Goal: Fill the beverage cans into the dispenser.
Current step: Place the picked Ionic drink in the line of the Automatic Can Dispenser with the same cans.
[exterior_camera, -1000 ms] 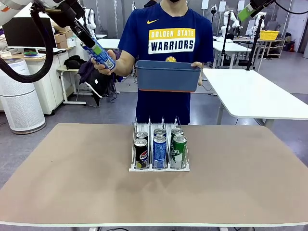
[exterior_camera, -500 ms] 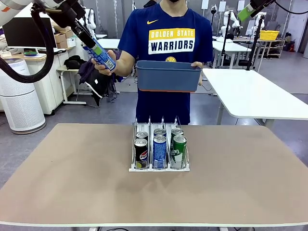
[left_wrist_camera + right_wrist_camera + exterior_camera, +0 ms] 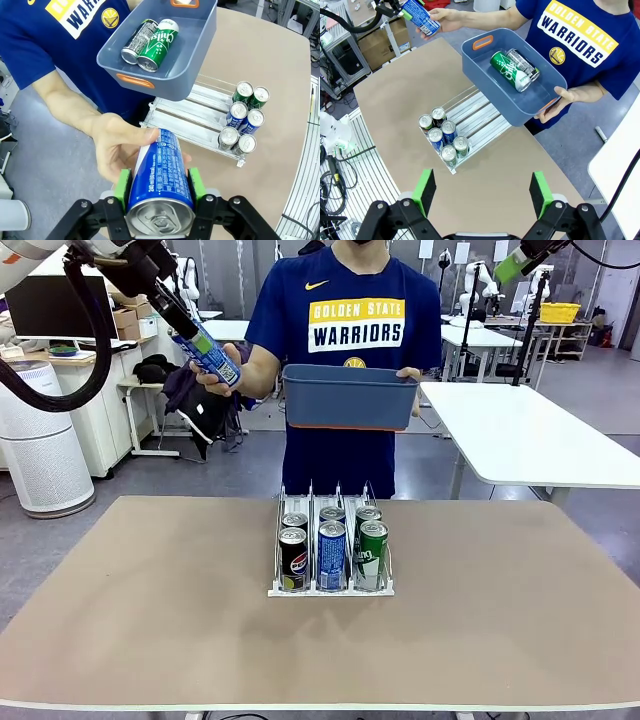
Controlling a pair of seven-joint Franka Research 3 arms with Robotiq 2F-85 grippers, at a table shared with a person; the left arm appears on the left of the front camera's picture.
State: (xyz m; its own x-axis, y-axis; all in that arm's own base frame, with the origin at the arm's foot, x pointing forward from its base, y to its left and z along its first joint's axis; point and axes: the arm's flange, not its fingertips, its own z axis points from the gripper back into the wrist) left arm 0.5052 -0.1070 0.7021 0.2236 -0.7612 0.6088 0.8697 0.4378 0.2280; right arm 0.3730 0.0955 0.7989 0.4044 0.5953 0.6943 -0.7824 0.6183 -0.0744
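My left gripper [image 3: 197, 342] is raised at the upper left, shut on a blue-and-white can [image 3: 212, 358]. The person's hand [image 3: 232, 375] still grips that same can. From the left wrist, the can [image 3: 160, 170] sits between my green pads [image 3: 122, 186], with the hand [image 3: 117, 150] around its far end. The clear dispenser [image 3: 341, 502] stands mid-table with several cans at its front: black Pepsi [image 3: 293, 559], blue [image 3: 331, 556], green [image 3: 372, 556]. My right gripper [image 3: 482, 200] hangs open high above the table, holding nothing.
The person holds a dark blue tub [image 3: 350, 398] over the table's far edge. Inside it lie a green can [image 3: 159, 44] and a dark can [image 3: 138, 39]. The dispenser's rear lanes [image 3: 479, 114] are bare. A white table [image 3: 530, 440] stands at the right.
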